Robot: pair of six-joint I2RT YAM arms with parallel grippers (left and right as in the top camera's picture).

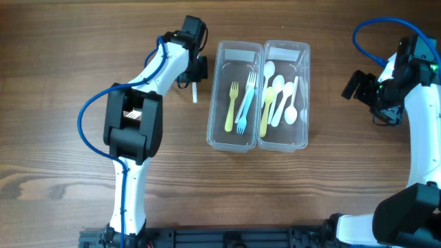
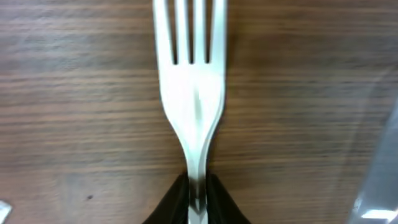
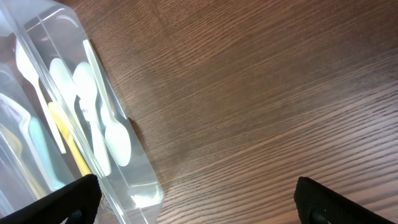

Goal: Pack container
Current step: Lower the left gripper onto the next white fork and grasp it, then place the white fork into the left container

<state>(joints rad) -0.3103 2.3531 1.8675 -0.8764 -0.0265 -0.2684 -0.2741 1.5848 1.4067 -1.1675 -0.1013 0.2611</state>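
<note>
The left hand is closed narrowly on the white fork, pinching only the thin neck just below its head, with the tines pointing away from the fingers over bare bench. This fork, one of the pieces still to be packed, sits just outside the left wall of the fork tub, near that tub's far end. Whether its tines touch the wood or hang just above it I cannot tell. The fork tub already holds the coloured forks. The spoon tub stands touching the fork tub's right wall and is filled with spoons. The right hand is spread wide and empty, well off to the right of the fork tub, beyond the spoon tub. The main risk, as I judge it, is the grip: with only the neck between the pads, the fork could swing or slip out on the way over. A low carry could also catch the tines on the fork tub's left wall and push the light, clear tub against its neighbour. If the release comes too far right of the fork tub, the fork lands among the spoons. A tilted drop could leave it propped on the fork tub's rim.
</note>
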